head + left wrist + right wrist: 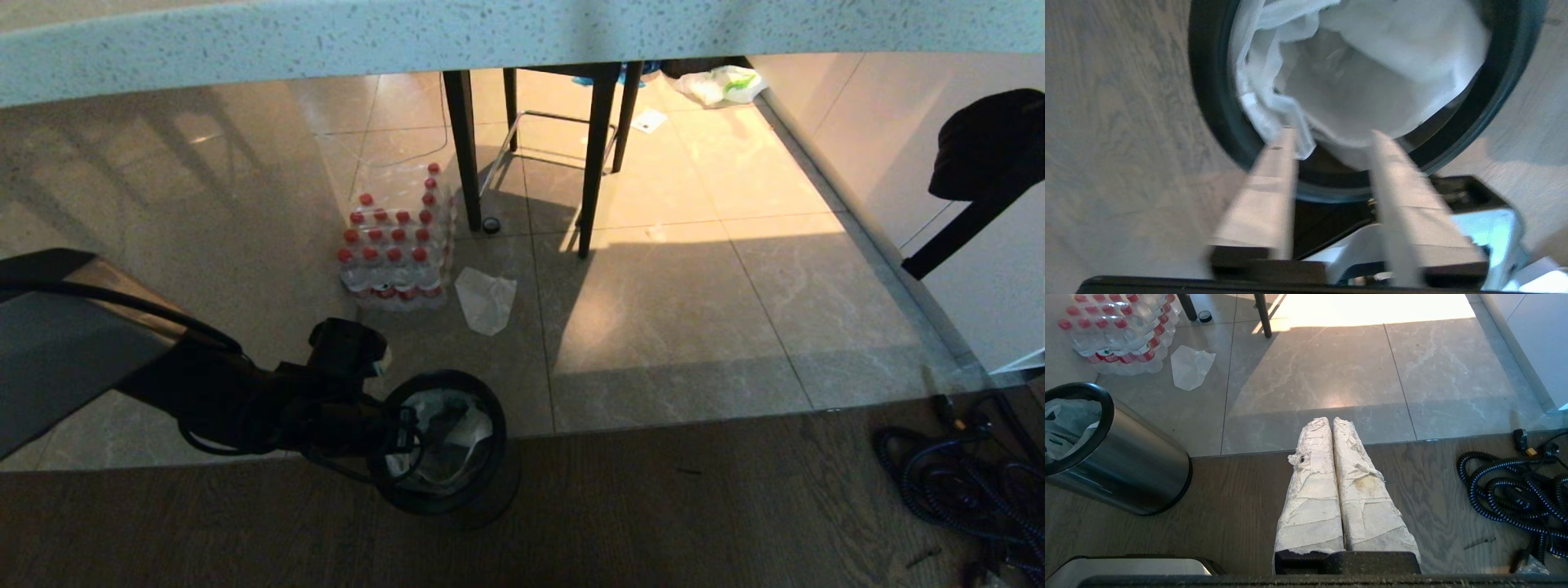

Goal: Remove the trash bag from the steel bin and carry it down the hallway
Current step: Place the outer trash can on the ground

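Left hand over the bin, nothing grabbed yet

Head view: left hand (pixel 396 433) sits at the steel bin (pixel 445 441) rim, fingers hard to make out. Left wrist view: fingers (pixel 1274 171) partly apart, empty, just above the trash bag (pixel 1363 77) crumpled inside. Right wrist view: right hand (pixel 1331 422) pressed closed, empty, over wood floor (pixel 1229 506); bin cut off.

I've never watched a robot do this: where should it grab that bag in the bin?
Probably the bunched edge of the bag near the bin's rim, coming from above with the left gripper: the bag sits inside the upright bin, so only its top is reachable.
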{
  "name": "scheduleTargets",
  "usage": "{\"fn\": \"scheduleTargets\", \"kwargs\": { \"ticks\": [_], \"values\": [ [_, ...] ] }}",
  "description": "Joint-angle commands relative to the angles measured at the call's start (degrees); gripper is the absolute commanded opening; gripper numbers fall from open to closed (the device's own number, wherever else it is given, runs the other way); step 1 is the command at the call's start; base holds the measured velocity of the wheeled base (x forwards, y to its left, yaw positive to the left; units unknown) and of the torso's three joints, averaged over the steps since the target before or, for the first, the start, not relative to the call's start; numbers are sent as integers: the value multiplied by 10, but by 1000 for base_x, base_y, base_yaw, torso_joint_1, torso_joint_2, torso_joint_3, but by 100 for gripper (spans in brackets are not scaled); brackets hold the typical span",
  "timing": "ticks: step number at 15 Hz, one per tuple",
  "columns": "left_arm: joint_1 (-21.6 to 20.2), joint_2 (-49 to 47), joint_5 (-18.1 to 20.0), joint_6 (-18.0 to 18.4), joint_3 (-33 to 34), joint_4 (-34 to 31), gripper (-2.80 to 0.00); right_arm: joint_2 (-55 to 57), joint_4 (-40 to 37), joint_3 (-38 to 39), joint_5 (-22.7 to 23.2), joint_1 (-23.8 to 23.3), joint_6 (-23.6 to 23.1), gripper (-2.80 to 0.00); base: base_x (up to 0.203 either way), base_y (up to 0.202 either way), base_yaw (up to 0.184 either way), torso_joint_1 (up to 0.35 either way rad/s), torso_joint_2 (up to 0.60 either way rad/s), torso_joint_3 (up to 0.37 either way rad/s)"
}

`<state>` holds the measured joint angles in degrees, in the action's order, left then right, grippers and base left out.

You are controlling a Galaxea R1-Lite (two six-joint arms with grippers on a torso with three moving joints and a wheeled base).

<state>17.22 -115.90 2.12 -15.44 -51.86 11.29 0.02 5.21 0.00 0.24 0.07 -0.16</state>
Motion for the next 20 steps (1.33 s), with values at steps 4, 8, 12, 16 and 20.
{"fn": "scheduleTargets", "kwargs": {
  "ticks": [4,8,12,16,20],
  "values": [
    [1,26,-13,-19,0,-3,0,0,1,21,0,0,0,-280,0,0,0,0,0,0],
    [1,-12,-78,-27,19,4,0,0,1,21,0,0,0,-280,0,0,0,0,0,0],
    [-13,-49,-80,-34,19,9,0,0,1,21,0,0,0,-280,0,0,0,0,0,0],
    [-38,-84,-83,-33,11,32,0,0,1,21,0,0,0,-280,0,0,0,0,0,0],
    [-40,-102,-98,-30,19,77,0,0,1,21,0,0,0,-280,0,0,0,0,0,0]
  ]
}}
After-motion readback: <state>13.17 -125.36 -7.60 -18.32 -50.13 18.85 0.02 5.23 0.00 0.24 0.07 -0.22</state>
